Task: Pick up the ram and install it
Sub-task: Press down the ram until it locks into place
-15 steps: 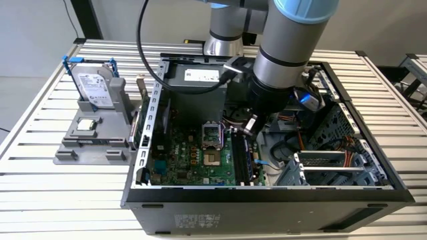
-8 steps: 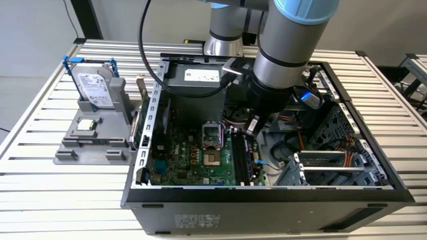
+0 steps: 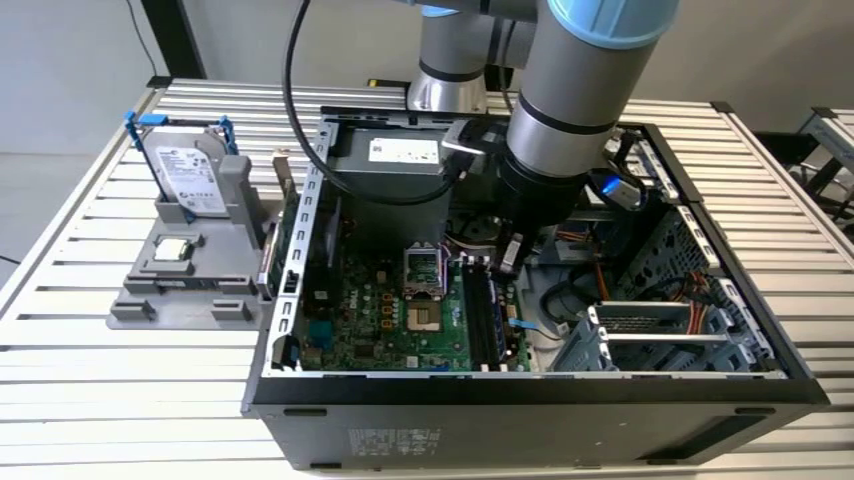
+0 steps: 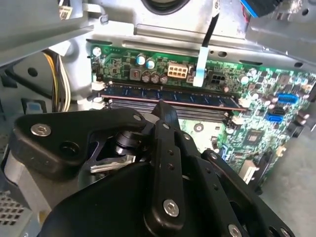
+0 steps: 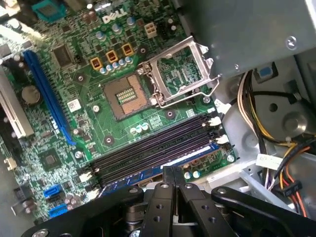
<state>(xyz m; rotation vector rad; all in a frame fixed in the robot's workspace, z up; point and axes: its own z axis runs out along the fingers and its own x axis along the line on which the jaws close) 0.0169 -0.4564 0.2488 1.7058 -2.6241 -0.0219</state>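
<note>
The ram (image 4: pixel 173 96), a long blue stick with dark chips, stands in the outermost of the black memory slots (image 5: pixel 148 150) on the green motherboard (image 3: pixel 387 310), with white latches at its ends. In both wrist views my gripper (image 5: pixel 173 170) is shut, its fingertips pressed together right over the ram's top edge near mid-length, and nothing is held between them. I cannot tell whether they touch the ram. In the exterior view the gripper (image 3: pixel 507 262) hangs inside the open computer case above the slots. The other slots beside the ram stand bare.
The case walls (image 3: pixel 534 385) surround the work area. An open processor socket (image 5: pixel 177 74) lies beside the slots, and cable bundles (image 5: pixel 266 128) and a drive cage (image 3: pixel 667 335) are close by. Outside the case, a grey stand (image 3: pixel 187 275) holds a hard drive (image 3: pixel 187 175) and a square chip (image 3: pixel 174 248).
</note>
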